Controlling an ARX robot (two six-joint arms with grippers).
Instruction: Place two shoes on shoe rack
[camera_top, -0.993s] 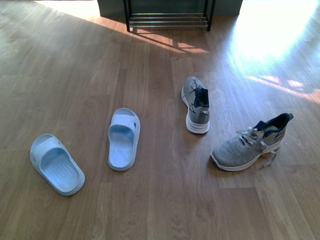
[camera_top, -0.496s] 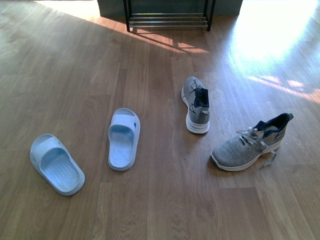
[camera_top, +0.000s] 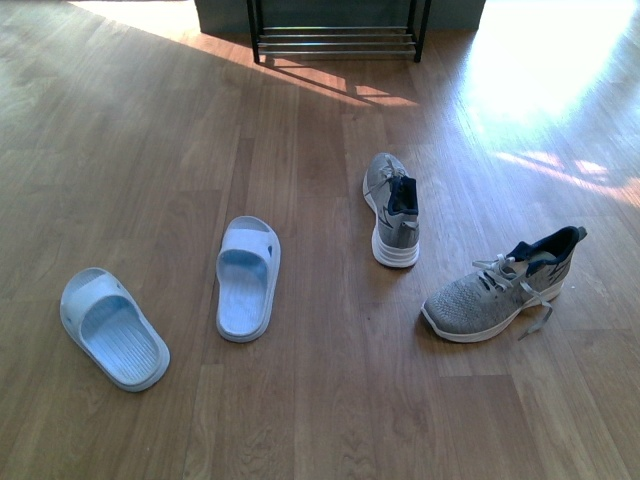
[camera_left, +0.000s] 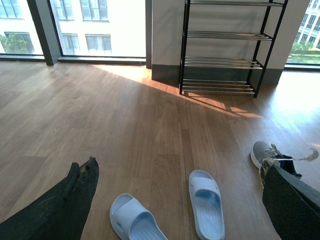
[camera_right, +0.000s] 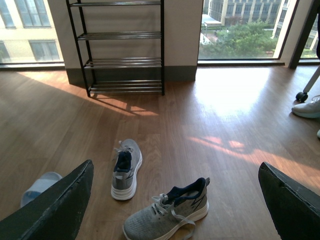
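Four shoes lie on the wooden floor. Two pale-blue slides are on the left, and two grey sneakers are on the right. The shoe rack stands at the far wall with its tiers bare. My left gripper hangs open above the slides, holding nothing. My right gripper is open over the sneakers, also holding nothing. Neither gripper shows in the front view.
Large windows flank the rack. A bright sun patch lies on the floor right of it. A white shoe and a caster wheel sit at the far right in the right wrist view.
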